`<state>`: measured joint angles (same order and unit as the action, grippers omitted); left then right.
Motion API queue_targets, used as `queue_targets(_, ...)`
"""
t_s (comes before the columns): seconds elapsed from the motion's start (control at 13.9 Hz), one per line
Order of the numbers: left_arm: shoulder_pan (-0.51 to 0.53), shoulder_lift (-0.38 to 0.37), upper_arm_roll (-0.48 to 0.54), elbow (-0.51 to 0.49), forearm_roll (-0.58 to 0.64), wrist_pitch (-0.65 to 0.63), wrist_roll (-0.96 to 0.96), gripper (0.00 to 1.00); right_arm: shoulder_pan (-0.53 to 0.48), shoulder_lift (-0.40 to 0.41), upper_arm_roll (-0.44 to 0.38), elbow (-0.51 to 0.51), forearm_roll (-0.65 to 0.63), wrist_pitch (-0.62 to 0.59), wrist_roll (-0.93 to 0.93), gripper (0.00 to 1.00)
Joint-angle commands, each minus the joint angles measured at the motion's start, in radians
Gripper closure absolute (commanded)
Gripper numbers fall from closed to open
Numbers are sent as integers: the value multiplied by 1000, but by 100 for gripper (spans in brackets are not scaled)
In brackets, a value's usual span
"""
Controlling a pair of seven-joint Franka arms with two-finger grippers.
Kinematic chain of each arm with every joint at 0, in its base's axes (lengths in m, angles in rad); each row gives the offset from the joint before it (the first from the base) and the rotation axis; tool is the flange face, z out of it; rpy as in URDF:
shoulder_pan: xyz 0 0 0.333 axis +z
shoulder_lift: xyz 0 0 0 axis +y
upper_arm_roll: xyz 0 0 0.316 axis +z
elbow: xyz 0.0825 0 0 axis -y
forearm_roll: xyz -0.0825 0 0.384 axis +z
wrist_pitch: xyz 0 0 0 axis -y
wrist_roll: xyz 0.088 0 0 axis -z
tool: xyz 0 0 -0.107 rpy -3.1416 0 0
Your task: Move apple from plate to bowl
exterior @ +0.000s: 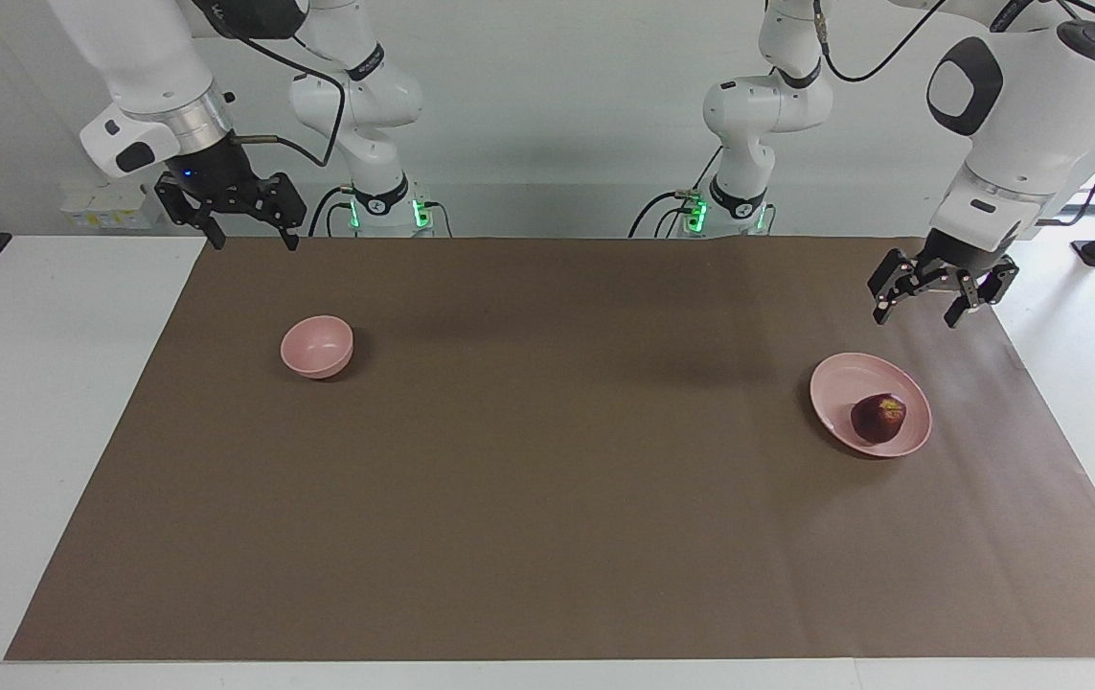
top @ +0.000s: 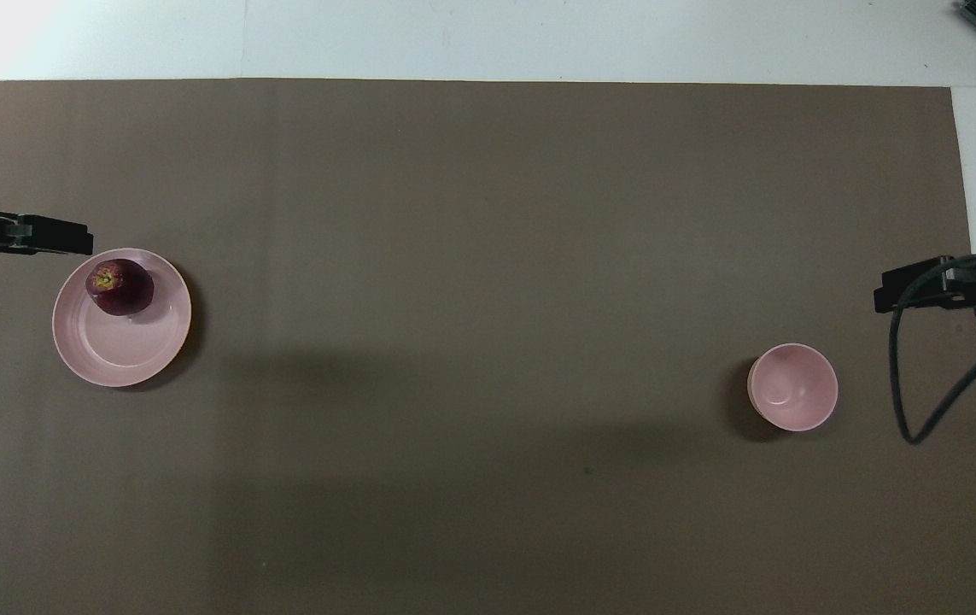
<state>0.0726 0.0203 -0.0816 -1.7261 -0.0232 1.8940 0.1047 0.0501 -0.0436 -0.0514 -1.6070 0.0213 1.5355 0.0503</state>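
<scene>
Facing view: left end effector (exterior: 926,302) spread wide, raised clear of plate (exterior: 839,383); apple (exterior: 878,419) untouched; right end effector (exterior: 250,225) wide.

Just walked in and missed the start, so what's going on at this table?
Nothing is held yet. The apple sits on the pink plate toward the left arm's end of the table, and the pink bowl stands empty toward the right arm's end. The left gripper hangs open, up in the air by the plate, not touching it or the apple. The right gripper waits open above the table's edge near its base.
</scene>
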Motion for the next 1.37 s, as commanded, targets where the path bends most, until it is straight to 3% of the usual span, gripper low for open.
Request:
queue_targets(0.0, 59, 68, -1, -26, 16, 42, 16, 0, -6, -33, 7, -76, 67, 60, 28, 0)
queue_targets(0.22, 79, 196, -3, -64, 14, 199, 4, 0, 20, -42, 8, -117, 80, 107, 112, 0)
queue_targets(0.58, 105, 214, -3, -259, 14, 442, 6, 0, 27, -41, 10, -129, 157, 98, 184, 0)
queue_targets(1.3, 108, 218, -3, -316, 16, 476, 10, 0, 91, 7, 10, -145, 347, 49, 411, 0)
